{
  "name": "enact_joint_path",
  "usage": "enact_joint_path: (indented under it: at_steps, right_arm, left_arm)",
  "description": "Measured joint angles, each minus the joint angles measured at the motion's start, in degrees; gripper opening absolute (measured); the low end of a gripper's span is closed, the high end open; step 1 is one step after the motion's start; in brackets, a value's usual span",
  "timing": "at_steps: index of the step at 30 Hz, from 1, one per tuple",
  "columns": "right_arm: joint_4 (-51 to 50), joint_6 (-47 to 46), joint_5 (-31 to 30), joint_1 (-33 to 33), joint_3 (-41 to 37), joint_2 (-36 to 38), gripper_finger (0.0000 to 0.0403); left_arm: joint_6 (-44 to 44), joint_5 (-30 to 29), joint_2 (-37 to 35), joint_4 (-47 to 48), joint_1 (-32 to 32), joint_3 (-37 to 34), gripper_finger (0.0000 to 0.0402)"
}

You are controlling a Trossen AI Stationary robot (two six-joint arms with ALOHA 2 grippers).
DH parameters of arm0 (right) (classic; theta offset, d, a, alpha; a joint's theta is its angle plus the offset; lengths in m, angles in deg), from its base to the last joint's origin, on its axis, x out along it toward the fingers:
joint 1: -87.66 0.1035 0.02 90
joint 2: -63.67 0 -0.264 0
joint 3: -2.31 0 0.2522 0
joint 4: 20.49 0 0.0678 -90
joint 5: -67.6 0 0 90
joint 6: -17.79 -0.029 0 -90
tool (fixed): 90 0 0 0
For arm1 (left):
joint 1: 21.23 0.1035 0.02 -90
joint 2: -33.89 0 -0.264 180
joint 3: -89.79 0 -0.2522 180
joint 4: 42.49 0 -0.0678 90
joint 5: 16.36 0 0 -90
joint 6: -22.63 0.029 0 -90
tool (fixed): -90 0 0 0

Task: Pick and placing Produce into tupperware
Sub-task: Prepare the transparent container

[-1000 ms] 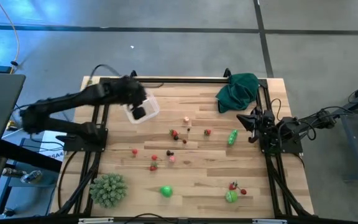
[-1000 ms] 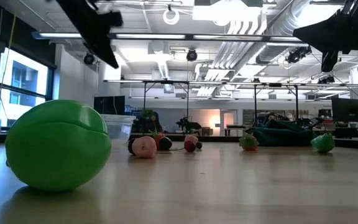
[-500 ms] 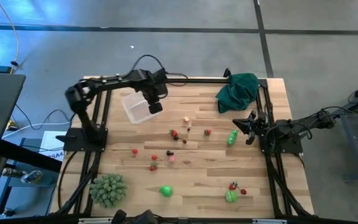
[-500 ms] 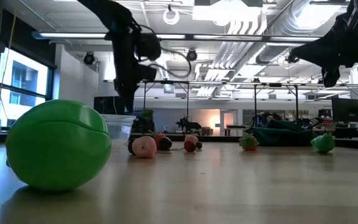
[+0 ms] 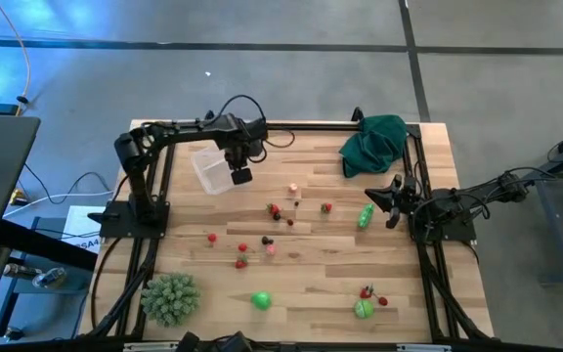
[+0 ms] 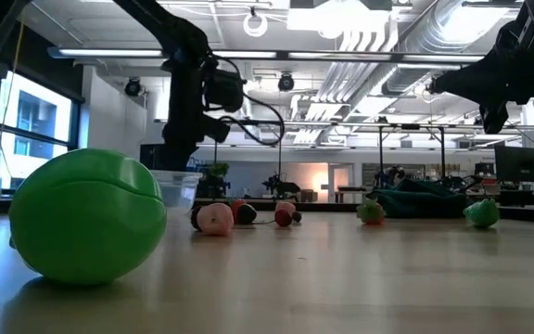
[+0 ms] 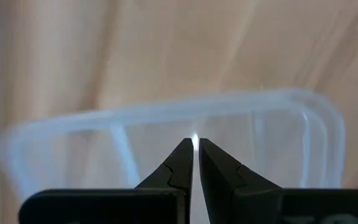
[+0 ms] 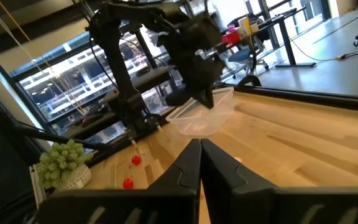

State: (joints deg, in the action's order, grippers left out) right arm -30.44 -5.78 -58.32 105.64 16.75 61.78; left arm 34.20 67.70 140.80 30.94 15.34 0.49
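Since the earlier frame the left arm has swung in from the edge, and its left pincer [image 5: 241, 176] now hangs at the clear tupperware [image 5: 212, 168], fingers pressed together, holding nothing. The tupperware is a see-through plastic box with rounded corners, on the pale wooden surface [image 5: 301, 293]. To its right the small glossy produce [image 5: 275, 209] lies scattered. Further right of the tupperware, the right pincer [image 5: 391, 205] waits with its fingers together, near a bright green piece [image 5: 366, 215].
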Motion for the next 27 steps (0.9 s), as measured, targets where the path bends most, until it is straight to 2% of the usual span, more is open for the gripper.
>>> enact_joint_path:
  at_steps: [6, 14, 27]
  right_arm:
    - [-0.1, 0.1, 0.2, 0.0, 0.0, 0.0, 0.0000]
    - [-0.1, 0.5, 1.5, 0.0, 0.0, 0.0, 0.0000]
    - [-0.1, 0.5, 2.2, 0.0, 0.0, 0.0, 0.0000]
  left_arm:
    - [0.2, 1.4, 2.2, -3.1, -1.9, -1.4, 0.0019]
    - [1.5, 7.7, 2.1, -6.6, -6.9, -1.8, 0.0019]
    - [-1.8, 15.6, 2.1, -7.8, -20.0, -1.8, 0.0019]
